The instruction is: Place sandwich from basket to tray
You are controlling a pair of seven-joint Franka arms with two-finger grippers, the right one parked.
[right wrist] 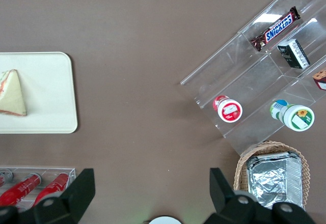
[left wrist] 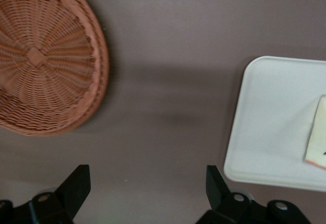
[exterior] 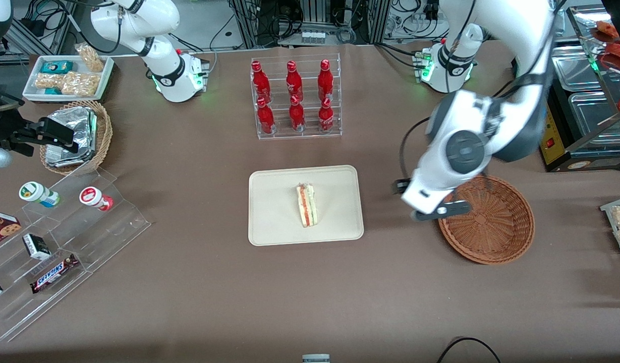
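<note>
Sandwich on the tray, end effector empty between tray and basket.

The sandwich [exterior: 306,204] lies on its side near the middle of the cream tray [exterior: 269,227], its red, orange and green filling edge showing. The reddish-brown wicker basket [exterior: 496,242] sits on the brown worktop [exterior: 199,282] toward the working arm's end, well apart from the tray, with nothing in it. The end effector [left wrist: 147,183] hangs above the bare worktop between basket and tray, close to the basket's rim, its fingers [left wrist: 76,186] spread wide and holding nothing.
</note>
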